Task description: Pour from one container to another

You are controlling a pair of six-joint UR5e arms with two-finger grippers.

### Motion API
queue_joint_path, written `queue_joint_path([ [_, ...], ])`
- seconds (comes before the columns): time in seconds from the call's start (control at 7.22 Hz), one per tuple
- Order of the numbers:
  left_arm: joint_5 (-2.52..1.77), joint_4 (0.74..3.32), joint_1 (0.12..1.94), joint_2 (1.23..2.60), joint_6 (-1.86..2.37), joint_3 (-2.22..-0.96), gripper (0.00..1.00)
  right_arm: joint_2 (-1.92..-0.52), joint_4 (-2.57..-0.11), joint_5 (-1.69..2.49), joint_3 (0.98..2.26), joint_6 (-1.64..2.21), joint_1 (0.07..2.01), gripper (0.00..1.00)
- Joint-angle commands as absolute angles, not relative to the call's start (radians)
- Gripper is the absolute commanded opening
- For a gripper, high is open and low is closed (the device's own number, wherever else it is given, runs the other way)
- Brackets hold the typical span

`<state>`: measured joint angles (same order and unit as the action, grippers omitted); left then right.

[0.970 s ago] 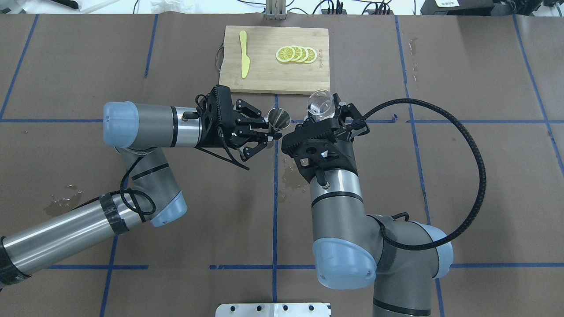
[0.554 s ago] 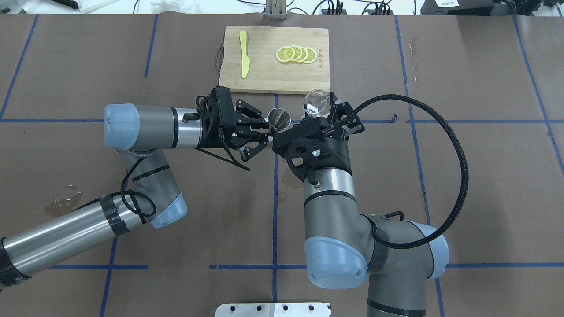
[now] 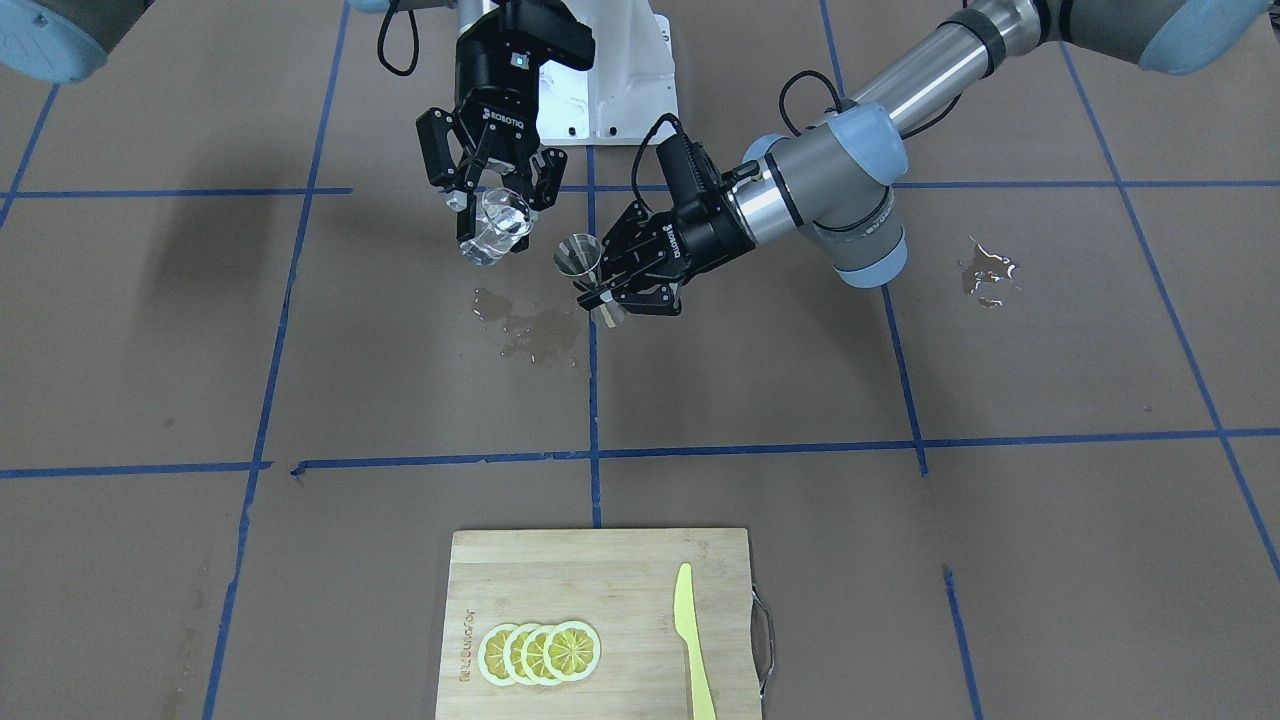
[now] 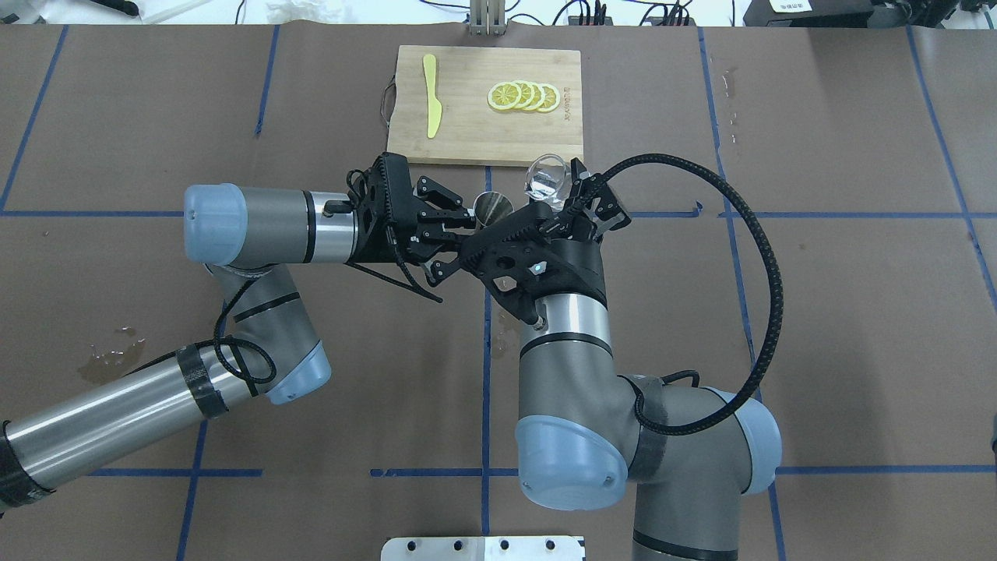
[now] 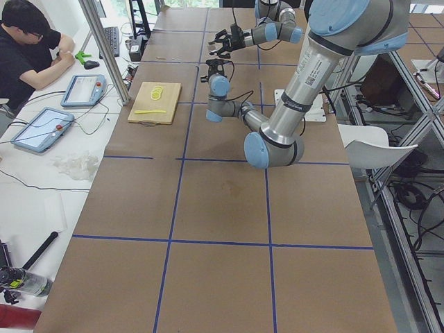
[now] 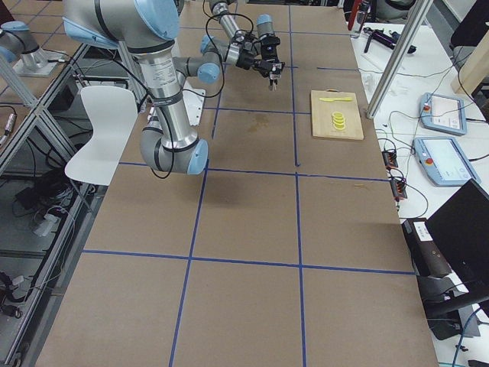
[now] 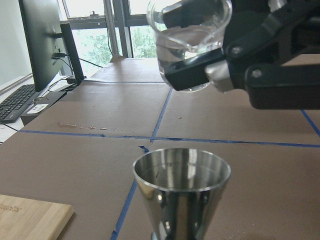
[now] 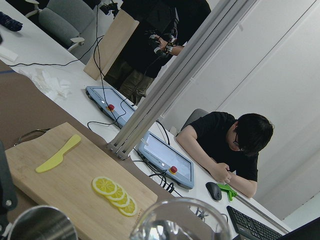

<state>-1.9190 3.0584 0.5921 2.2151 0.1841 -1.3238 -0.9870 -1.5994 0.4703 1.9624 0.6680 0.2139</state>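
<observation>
Right gripper grips tilted glass (water inside); left gripper grips steel jigger.

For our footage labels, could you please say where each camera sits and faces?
Front-facing: across table, facing left arm, right arm.
Overhead: behind both arms, looking down.
Exterior left: table's left end; left arm near.
Exterior right: table's right end; right arm near.
Left wrist: over jigger toward cup in right gripper.
Right wrist: past cup rim toward cutting board.
Both wrists share jigger and cup.
</observation>
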Motion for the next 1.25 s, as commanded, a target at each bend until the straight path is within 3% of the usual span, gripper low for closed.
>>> queue_joint_path([
  [0.0,-1.919,3.059,0.592,2.215,0.186,-1.324,0.00,-0.976,-1.649,0.471,1.948,0.667,0.218,0.00],
  [1.11,-1.919,3.059,0.592,2.215,0.186,-1.324,0.00,-0.920,-1.651,0.469,1.876,0.611,0.222,0.00],
])
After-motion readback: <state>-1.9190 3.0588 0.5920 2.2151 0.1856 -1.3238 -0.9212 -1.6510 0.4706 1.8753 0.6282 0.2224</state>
